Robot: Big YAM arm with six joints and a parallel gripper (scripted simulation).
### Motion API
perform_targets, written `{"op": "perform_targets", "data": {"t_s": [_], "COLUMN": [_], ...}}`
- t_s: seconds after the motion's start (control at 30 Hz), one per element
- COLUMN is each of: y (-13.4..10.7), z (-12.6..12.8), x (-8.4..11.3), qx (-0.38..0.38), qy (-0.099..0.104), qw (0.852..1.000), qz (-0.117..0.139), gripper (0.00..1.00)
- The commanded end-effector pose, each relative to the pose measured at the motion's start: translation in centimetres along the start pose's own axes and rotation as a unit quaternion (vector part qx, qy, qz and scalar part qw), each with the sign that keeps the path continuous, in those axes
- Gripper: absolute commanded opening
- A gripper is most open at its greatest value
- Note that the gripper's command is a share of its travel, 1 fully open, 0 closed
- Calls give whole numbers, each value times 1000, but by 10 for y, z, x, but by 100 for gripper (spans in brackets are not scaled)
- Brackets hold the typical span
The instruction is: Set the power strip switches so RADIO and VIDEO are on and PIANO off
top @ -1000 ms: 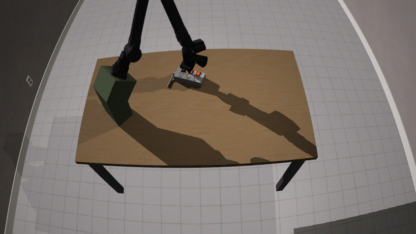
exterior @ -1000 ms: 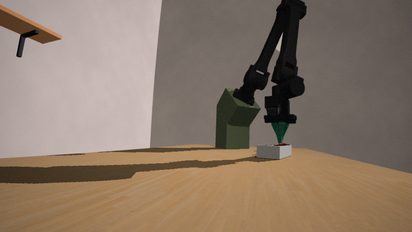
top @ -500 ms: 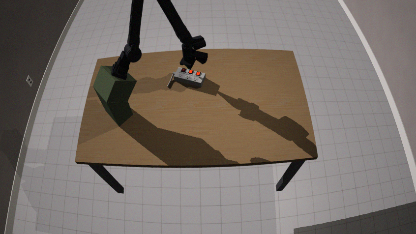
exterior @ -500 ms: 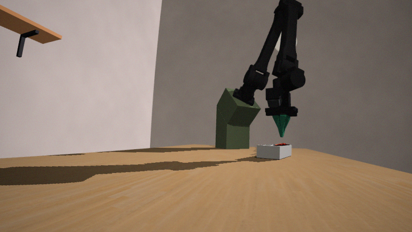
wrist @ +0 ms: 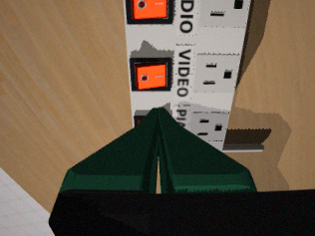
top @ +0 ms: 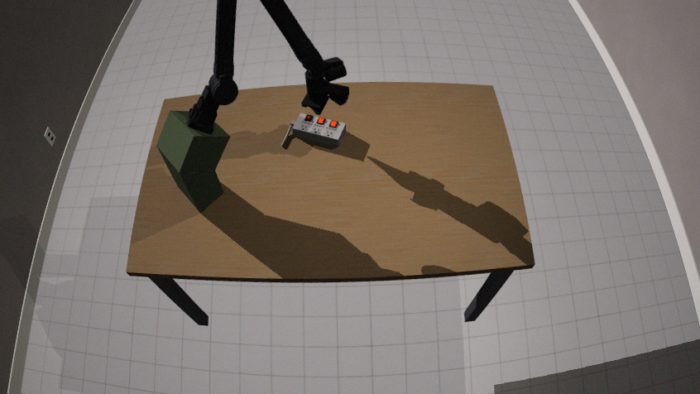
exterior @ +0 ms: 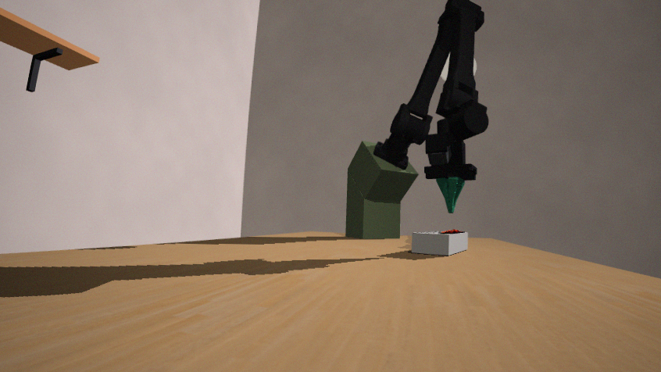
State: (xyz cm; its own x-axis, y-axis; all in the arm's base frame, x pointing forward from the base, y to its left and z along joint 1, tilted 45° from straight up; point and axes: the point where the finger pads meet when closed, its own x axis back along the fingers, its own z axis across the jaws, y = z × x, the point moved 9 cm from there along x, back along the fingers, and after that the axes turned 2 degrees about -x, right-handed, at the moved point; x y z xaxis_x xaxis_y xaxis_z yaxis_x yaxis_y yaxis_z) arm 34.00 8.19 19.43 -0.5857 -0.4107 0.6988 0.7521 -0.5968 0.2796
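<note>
A grey power strip (top: 323, 134) (exterior: 437, 244) (wrist: 218, 40) lies flat, right way up, on the wooden table (top: 342, 210). In the wrist view the RADIO switch (wrist: 150, 3) and the VIDEO switch (wrist: 152, 76) glow bright red. The PIANO switch (wrist: 140, 118) (top: 309, 117) looks darker and is mostly hidden behind my fingertips. My gripper (wrist: 157, 117) (exterior: 450, 210) is shut, its green fingers pressed into one point with nothing between them. It hangs a short way above the strip, over the PIANO end, without touching it.
The arm's green pedestal (top: 193, 151) (exterior: 369, 203) stands at the table's left, close to the strip. A short grey cord stub (top: 286, 136) sticks out of the strip's PIANO end. A wall shelf (exterior: 46, 44) is far off.
</note>
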Motion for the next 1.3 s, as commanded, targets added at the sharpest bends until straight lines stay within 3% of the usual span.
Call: {"op": "perform_targets", "data": {"t_s": [0.0, 0.33, 0.37, 0.7, 1.0, 1.07, 1.27], "y": [3, 3, 3, 3, 12, 12, 12], "z": [-2, -2, -2, -1, 13, 13, 14], "x": [-2, -2, -1, 23, 85, 85, 118], "qx": [5, 5, 5, 4, 12, 12, 13], "qy": [-2, -2, -2, 2, 14, 14, 14], "qw": [1000, 1000, 1000, 1000, 1000, 1000, 1000], "qz": [-1, -1, -1, -8, -20, -20, -22], "gripper": [0, 0, 100, 100, 100, 100, 100]}}
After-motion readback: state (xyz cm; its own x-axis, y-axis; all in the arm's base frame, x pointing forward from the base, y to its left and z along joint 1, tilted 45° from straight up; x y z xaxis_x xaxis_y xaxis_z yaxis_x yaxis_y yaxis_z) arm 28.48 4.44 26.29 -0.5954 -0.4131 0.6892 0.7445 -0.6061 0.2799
